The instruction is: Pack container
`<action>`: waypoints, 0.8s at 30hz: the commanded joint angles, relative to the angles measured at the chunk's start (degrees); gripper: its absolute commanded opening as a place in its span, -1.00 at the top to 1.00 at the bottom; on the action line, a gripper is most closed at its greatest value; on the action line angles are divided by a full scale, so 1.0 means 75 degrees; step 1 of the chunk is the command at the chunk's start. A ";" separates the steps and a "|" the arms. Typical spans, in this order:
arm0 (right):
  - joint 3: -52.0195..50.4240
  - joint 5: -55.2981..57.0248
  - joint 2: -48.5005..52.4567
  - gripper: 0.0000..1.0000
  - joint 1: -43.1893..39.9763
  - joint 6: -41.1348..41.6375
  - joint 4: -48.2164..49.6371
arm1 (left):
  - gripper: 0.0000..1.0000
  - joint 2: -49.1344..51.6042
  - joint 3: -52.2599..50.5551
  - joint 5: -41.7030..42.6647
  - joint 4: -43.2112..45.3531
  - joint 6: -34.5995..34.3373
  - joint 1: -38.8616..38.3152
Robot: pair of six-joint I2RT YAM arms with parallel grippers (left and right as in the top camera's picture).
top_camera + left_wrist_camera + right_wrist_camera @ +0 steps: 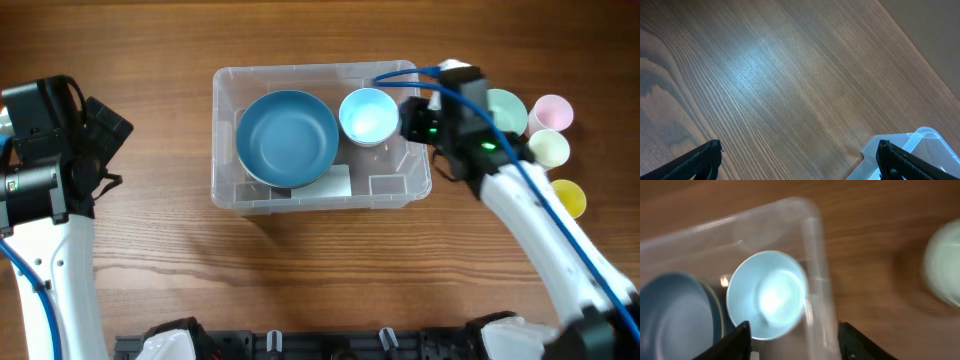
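The clear container (318, 204) stands mid-table. Inside it lie a large blue bowl (287, 137) and, to its right, a small light-blue bowl (368, 116). My right gripper (408, 120) hovers over the container's right end, jaws open and empty. In the right wrist view, which is blurred, the right gripper (795, 342) has the light-blue bowl (767, 295) just ahead of its fingers (737, 340), and the container's right wall (815, 275) runs between them. My left gripper (112, 152) is wide open over bare wood, left of the container. The left gripper (800, 160) shows only a container corner (920, 142).
Outside the container, to its right, stand a pale green bowl (505, 108), a pink cup (551, 112), a cream cup (548, 148) and a yellow cup (568, 195). The green bowl (945, 265) is a blur in the right wrist view. A black rail (330, 345) lines the front edge.
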 commanded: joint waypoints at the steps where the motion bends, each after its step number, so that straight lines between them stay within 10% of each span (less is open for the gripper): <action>1: 0.0245 0.0519 -0.0848 -0.05 -0.0828 0.0831 -0.0682 | -0.99 -0.0032 0.0119 -0.0012 0.0015 -0.0015 0.0050; 8: 0.0245 0.0525 -0.1087 -0.99 -0.1958 0.0825 -0.2052 | -0.99 -0.0032 0.0119 -0.0012 0.0017 -0.0015 0.0050; 14: 0.0137 0.0624 -0.0979 -0.99 -0.2052 0.1017 -0.2282 | -0.99 -0.0032 0.0119 -0.0012 0.0015 -0.0015 0.0050; 24: 0.0108 0.1507 0.0064 -0.99 -0.2060 0.5021 -0.3063 | -1.00 -0.0032 0.0119 -0.0012 0.0015 -0.0015 0.0050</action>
